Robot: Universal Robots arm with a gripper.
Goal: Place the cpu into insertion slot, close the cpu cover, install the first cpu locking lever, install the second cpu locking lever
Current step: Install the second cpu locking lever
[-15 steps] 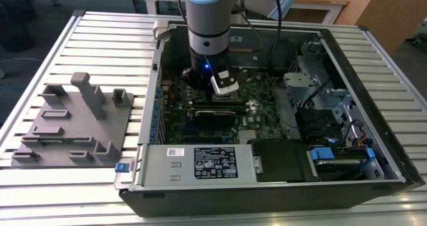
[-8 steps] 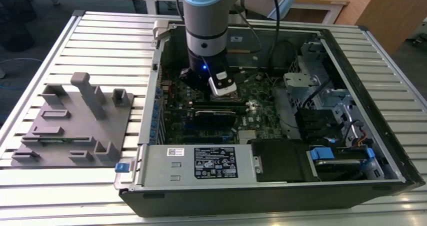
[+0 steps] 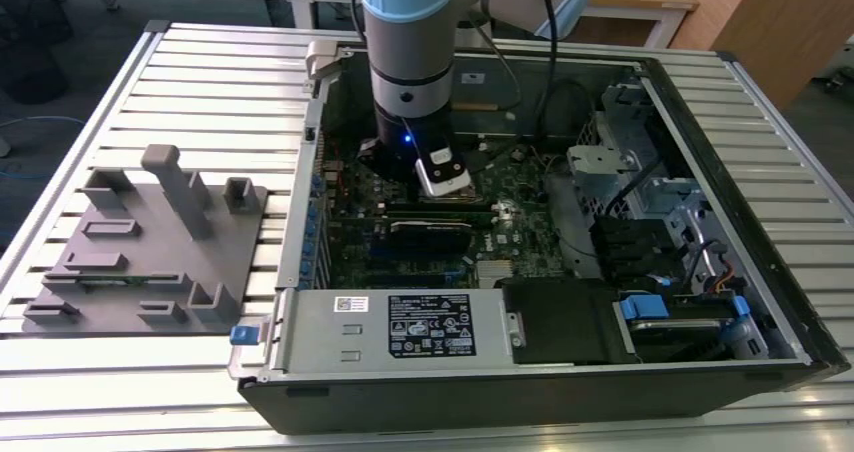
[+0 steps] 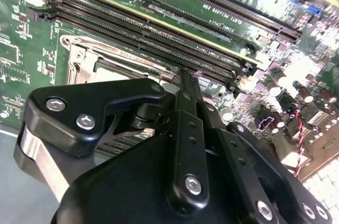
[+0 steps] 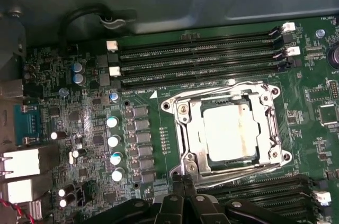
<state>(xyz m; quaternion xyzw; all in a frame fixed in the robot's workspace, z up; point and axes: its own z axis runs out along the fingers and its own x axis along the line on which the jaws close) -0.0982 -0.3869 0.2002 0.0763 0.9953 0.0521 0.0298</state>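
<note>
In the first wrist view the cpu (image 5: 228,131) lies flat in the insertion slot (image 5: 277,123), its pale silver top showing through the window of the cpu cover (image 5: 189,128). The cover lies down flat over it. Thin wire levers (image 5: 217,90) run along two sides of the socket. My gripper (image 5: 183,180) is shut, its black fingertips pressed together just off one corner of the socket. The second wrist view shows the same shut gripper (image 4: 184,74) pointing at the socket's silver rim (image 4: 79,57). In the exterior view the arm (image 3: 407,72) reaches down into the open computer case.
Long black memory slots (image 5: 201,57) flank the socket on both sides. Upright capacitors (image 5: 114,139) stand beside it. The case wall (image 3: 747,302) and the power supply (image 3: 400,322) hem in the board. A grey fixture block (image 3: 147,262) sits on the slatted table at the exterior view's left.
</note>
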